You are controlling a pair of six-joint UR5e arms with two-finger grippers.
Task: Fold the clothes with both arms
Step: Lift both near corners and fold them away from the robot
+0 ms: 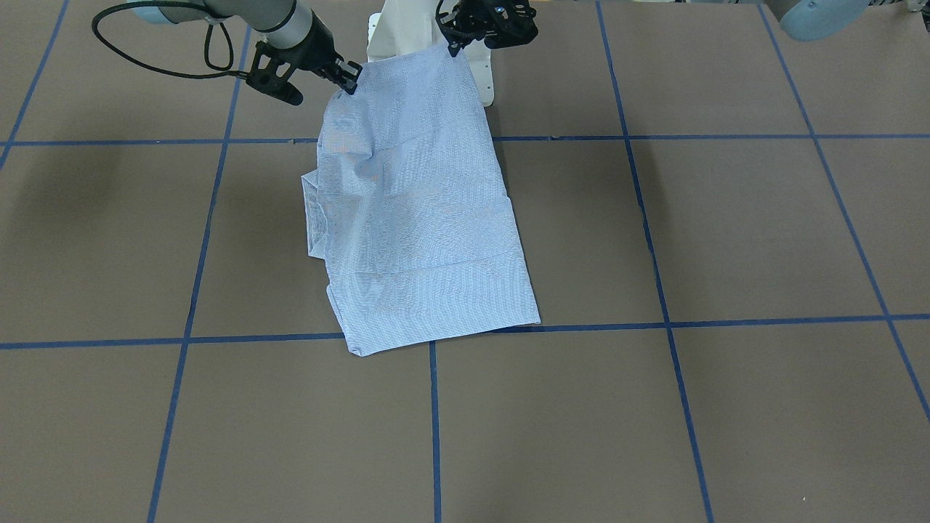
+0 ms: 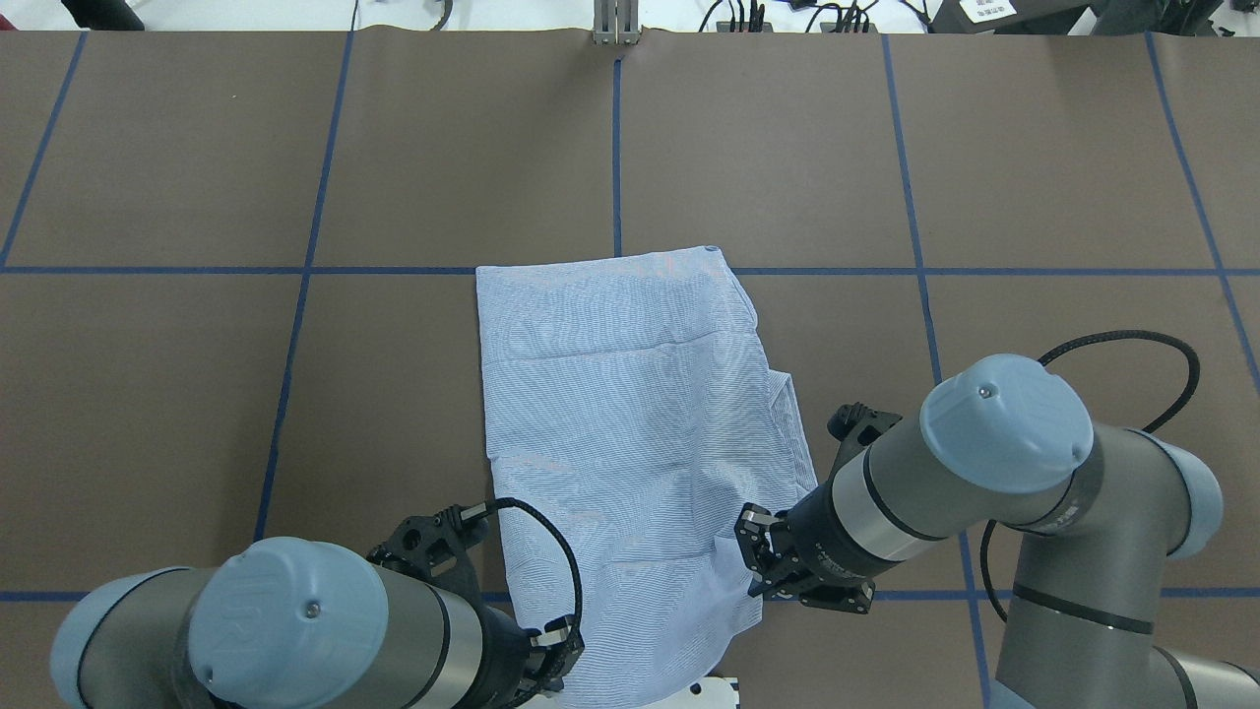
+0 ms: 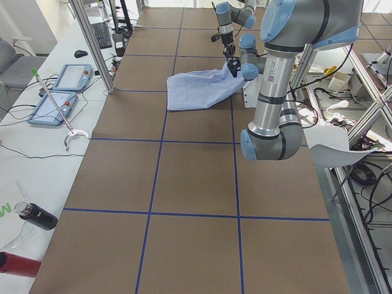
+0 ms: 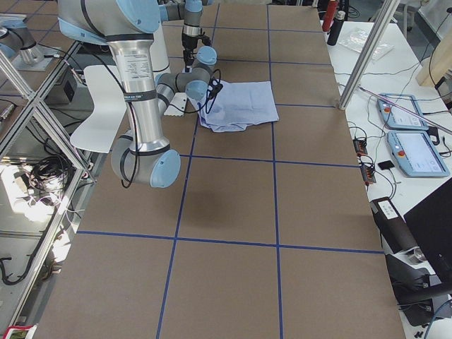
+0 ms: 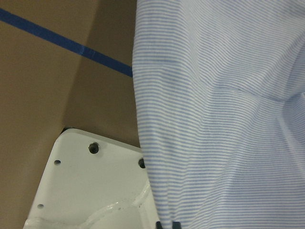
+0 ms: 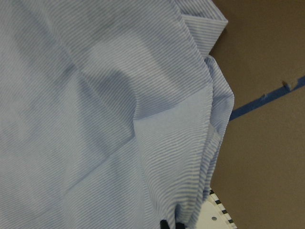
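Beside the white pedestal base [image 1: 482, 78], the left gripper [image 1: 455, 46] and right gripper [image 1: 349, 78] each pinch a near corner of the folded shirt [image 1: 418, 218]. Its long axis runs away from the base, far edge flat on the brown, blue-taped table [image 1: 726, 232].

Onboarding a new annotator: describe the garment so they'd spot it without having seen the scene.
On the brown table crossed by blue tape lines, look at the middle, nearest the robot. The light-blue finely striped shirt lies there in a long folded rectangle, its two robot-side corners pinched by the left gripper and right gripper. It is the only fabric there.
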